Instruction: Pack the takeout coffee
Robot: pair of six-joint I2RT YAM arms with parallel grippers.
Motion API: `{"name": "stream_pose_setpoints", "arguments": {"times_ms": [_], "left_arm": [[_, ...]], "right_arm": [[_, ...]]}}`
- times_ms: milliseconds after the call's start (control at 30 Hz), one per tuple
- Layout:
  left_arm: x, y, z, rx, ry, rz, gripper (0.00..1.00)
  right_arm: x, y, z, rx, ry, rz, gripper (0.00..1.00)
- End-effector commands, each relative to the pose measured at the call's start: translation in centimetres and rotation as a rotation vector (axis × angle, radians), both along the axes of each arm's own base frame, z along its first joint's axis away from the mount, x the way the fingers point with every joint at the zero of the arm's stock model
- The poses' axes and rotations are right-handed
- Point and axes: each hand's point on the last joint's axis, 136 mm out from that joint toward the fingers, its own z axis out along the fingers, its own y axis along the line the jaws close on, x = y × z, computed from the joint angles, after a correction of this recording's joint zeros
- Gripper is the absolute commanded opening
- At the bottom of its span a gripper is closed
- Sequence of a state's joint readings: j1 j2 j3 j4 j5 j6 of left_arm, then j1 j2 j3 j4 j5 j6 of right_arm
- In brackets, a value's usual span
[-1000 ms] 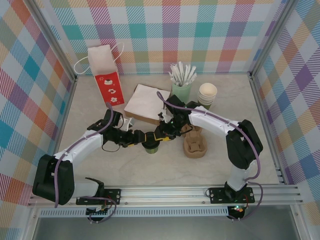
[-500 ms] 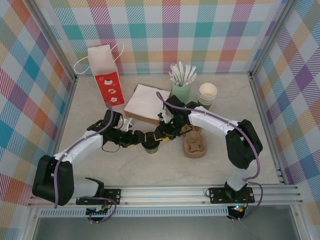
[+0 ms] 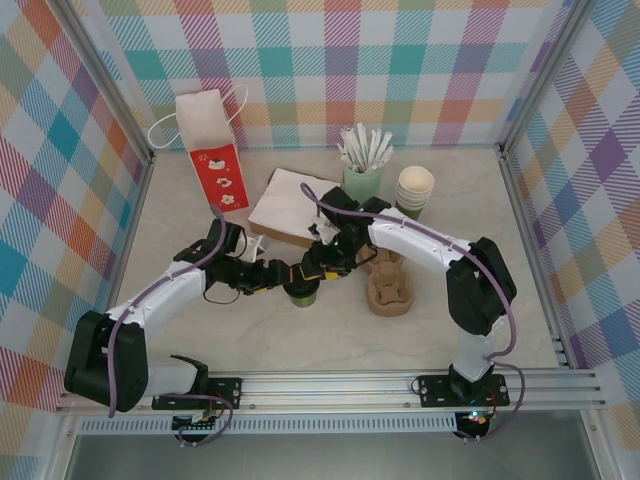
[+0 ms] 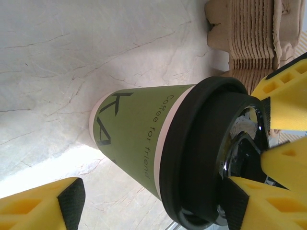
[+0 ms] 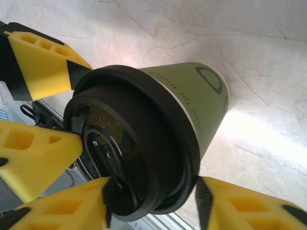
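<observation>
The takeout coffee (image 3: 301, 293) is a green paper cup with a black lid, standing at mid-table between both grippers. In the left wrist view the cup (image 4: 134, 139) fills the middle. My left gripper (image 4: 156, 206) is open: one finger hangs over the lid's top, the other stands well clear of the cup's base. From above, this gripper (image 3: 284, 277) sits just left of the cup. My right gripper (image 3: 316, 268) comes in from the right. In its wrist view the right gripper (image 5: 151, 201) is open, loosely straddling the black lid (image 5: 139, 143), its pads beside the rim.
A stack of brown pulp cup carriers (image 3: 389, 285) lies right of the cup. Behind are white napkins on a brown pad (image 3: 292, 207), a mint cup of white sticks (image 3: 363, 172), stacked lidless cups (image 3: 414, 190) and a red-and-white paper bag (image 3: 213, 142). Checked walls enclose three sides.
The right gripper's jaws have widened around the lid and its arm has shifted slightly left. The left jaws opened a little. The cup has stayed in place.
</observation>
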State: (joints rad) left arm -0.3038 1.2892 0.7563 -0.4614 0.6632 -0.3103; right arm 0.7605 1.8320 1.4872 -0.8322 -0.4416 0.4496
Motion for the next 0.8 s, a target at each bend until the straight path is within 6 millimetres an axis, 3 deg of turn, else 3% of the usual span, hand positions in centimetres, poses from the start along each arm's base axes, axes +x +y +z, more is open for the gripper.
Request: {"name": "stream_pose_setpoints", "arguments": {"times_ms": [0,167,300,367,533,767], "left_arm": [[0.7,0.5,1.2,0.019,-0.010,0.038,0.79],[2.0,0.9,3.6,0.028,-0.078,0.079,0.84],[3.1,3.1,5.0,0.099,-0.150,0.198,0.89],[3.6,4.7,5.6,0.129,-0.182,0.277,0.92],[4.1,8.2,6.8,0.157,-0.246,0.457,0.98],[3.8,10.6,7.1,0.170,-0.257,0.560,1.00]], "right_arm": [[0.7,0.8,1.8,0.036,-0.063,0.027,0.58],[1.2,-0.2,3.1,0.014,-0.158,0.025,0.74],[0.7,-1.6,3.2,-0.092,-0.242,0.073,0.87],[0.3,-1.9,3.0,-0.151,-0.281,0.106,0.99],[-0.6,-1.2,2.2,-0.271,-0.354,0.203,1.00],[-0.6,0.9,0.9,-0.378,-0.399,0.322,1.00]]}}
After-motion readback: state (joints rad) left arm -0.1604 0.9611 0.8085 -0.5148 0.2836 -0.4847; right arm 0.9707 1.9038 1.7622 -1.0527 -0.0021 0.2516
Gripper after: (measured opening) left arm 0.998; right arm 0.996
